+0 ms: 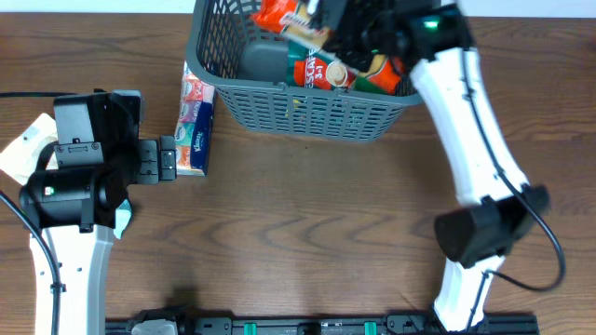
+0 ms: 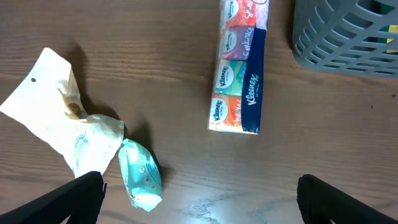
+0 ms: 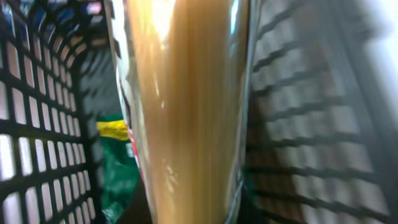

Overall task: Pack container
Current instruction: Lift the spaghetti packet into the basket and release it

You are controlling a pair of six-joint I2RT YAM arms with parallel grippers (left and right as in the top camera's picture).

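Observation:
The grey lattice basket stands at the table's far middle and holds several grocery packets, among them a red one. My right gripper reaches down into it. In the right wrist view a clear packet of yellow pasta fills the middle and hides the fingers, with the basket wall around it. My left gripper is open and empty above the table, left of the basket's corner. A Kleenex tissue multipack lies ahead of it.
A small teal packet and a crumpled white paper bag lie by the left gripper's left finger. A green packet lies in the basket beside the pasta. The tissue multipack sits against the basket's left side.

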